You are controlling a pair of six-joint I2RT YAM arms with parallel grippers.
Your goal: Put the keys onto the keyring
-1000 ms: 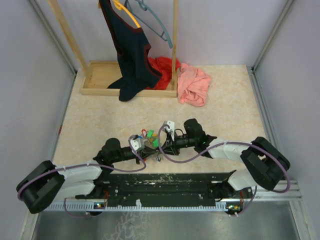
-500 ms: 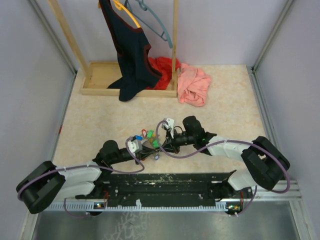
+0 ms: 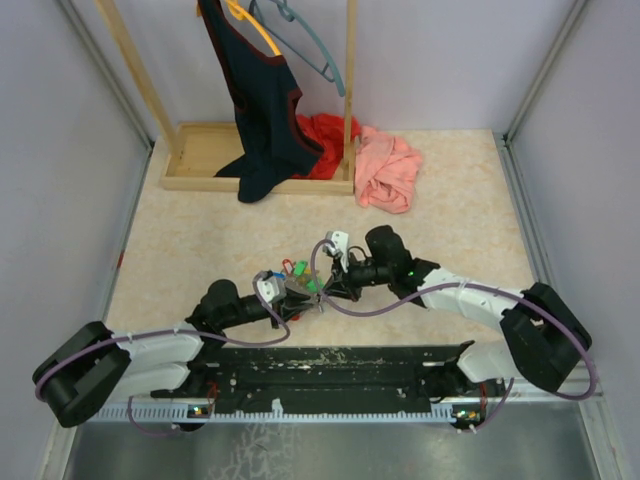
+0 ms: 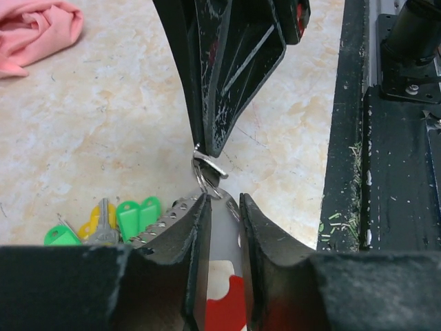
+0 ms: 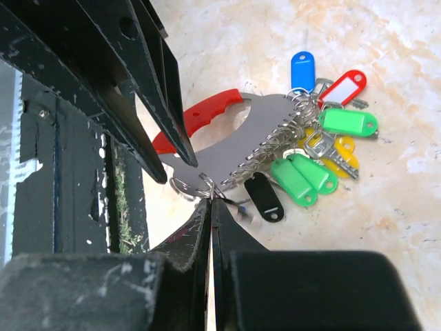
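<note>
The right gripper has its fingers pressed together, pinching a small metal ring at their tips; just beside it the left gripper is slightly open at the keyring, the grey toothed plate not clamped between its pads, the red loop towards the arm; both meet low over the table. The keys hang bunched along the plate's toothed edge; their heads count one blue, one red, three green, one black, and yellow partly hidden, number unclear.
</note>
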